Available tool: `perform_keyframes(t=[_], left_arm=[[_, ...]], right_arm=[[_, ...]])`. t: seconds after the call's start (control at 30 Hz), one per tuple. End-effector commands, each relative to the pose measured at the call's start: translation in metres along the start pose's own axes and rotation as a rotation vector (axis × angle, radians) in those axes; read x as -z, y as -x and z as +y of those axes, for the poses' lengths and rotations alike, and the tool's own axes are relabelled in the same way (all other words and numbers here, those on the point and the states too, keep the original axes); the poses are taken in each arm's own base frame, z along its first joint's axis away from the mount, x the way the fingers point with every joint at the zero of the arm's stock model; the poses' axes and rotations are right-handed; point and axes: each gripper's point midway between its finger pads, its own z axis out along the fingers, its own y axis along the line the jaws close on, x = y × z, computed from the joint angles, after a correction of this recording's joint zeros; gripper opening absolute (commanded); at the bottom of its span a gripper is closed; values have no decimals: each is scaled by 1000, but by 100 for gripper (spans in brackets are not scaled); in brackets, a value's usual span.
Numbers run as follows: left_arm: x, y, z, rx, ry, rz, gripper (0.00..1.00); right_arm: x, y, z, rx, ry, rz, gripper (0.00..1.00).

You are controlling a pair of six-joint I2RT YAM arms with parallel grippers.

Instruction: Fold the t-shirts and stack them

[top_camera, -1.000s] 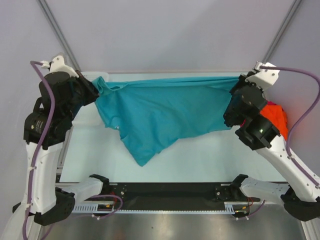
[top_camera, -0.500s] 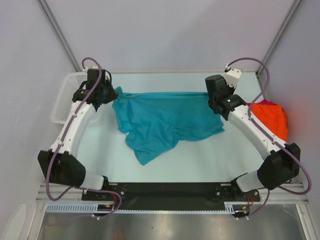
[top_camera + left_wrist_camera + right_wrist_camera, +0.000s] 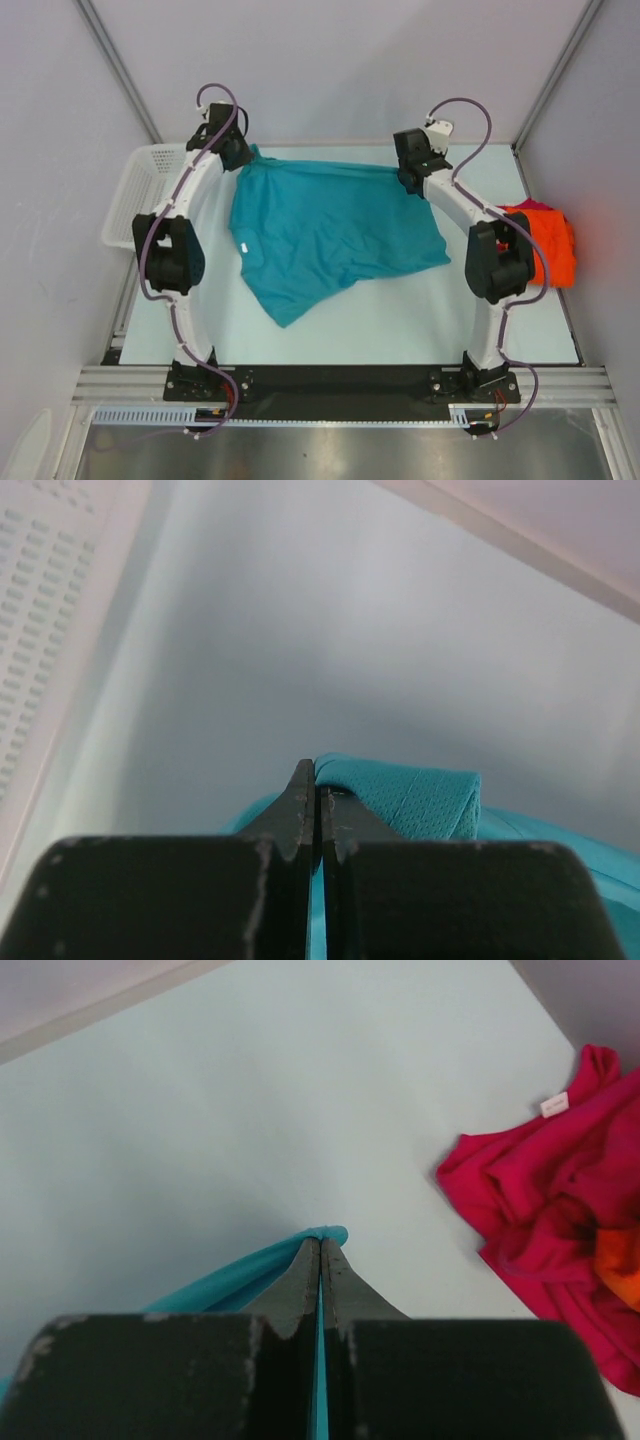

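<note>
**Laying out the first shirt, seen from above and from both wrists.** At the left edge of the pale tabletop [image 3: 400,310] stands a white plastic mesh basket [image 3: 128,195].

Beside the basket, near the far-left corner, the left gripper [image 3: 316,785] is pinched fully closed on a far corner of the teal-blue soft cloth t-shirt [image 3: 330,230]. The shirt lies spread over the middle of the tabletop, with a loose point trailing toward the near edge.

At the far edge, right of centre, the right gripper [image 3: 320,1250] is likewise clamped tight on the opposite far corner.

A crumpled magenta-red cloth t-shirt [image 3: 545,1210] and a bright orange cloth t-shirt [image 3: 548,235] wait in a heap at the right edge.

The step in hand appears to be flattening. It is best done by keeping the far hem taut between both grips, setting it down level, and releasing both sides together, so that the wrinkles near the middle draw out before any fold.

**Labels.**
- A small white tag [image 3: 243,247] shows on the teal-blue shirt.
- Another white tag [image 3: 555,1104] shows on the magenta-red one.
- Neither is legible.
</note>
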Motion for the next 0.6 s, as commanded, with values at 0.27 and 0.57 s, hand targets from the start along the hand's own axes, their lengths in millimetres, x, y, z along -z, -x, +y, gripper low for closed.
perform_keyframes(t=[0.27,0.57], left_arm=[[-60,23,31,-48,163,-50,0],[-93,-6,48,-55,232,0,0]], right_arm=[[-75,14,17,8,-56,43,0],[-104,-20,21,18,-66,109,0]])
